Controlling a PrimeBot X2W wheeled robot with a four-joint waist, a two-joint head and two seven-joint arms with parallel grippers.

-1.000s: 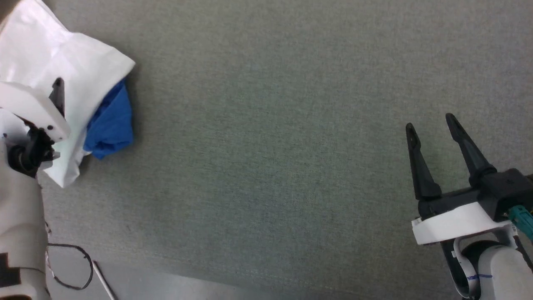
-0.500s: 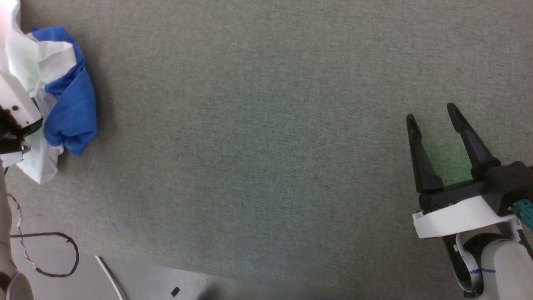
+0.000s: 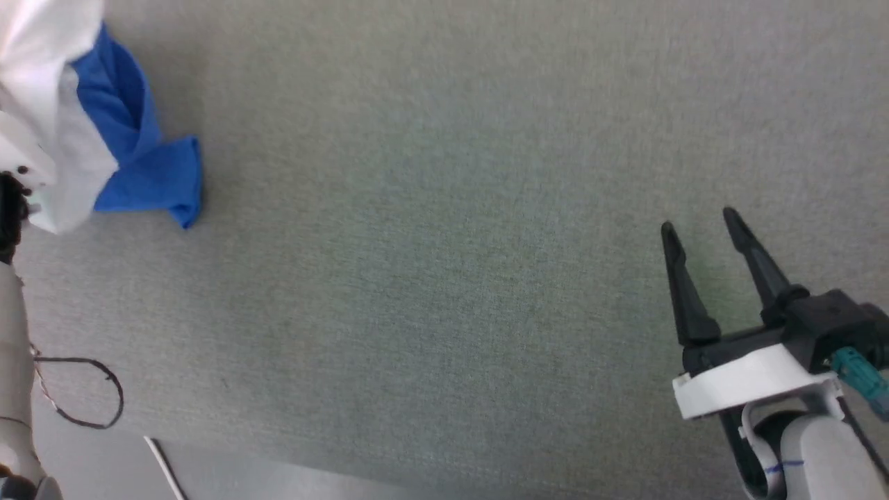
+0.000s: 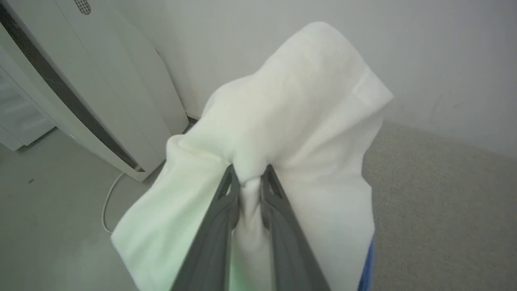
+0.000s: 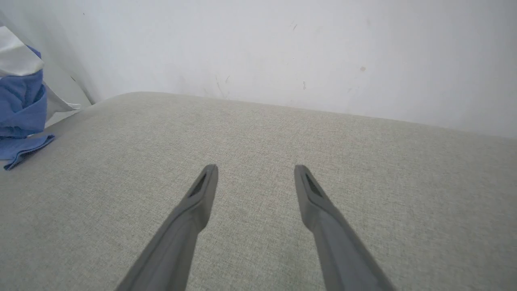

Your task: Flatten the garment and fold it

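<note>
At the far left of the head view, the garment is held up as a bunch, not flat. Its white body is on top and a blue sleeve comes down from it. Its long axis runs from the top left corner downward in this view. The end of the sleeve bends and lies on the grey surface, pointing to the robot's right. The right wrist view shows the same blue sleeve end resting flat on the surface at the left edge.

The left gripper has its fingers pressed together on a fold of the white cloth, which spreads over and around them. Behind it stand a pale wall and a white cabinet, with a thin cable on the floor.

The right gripper is over the grey surface, well apart from the garment, with its fingers spread and nothing between them.
</note>
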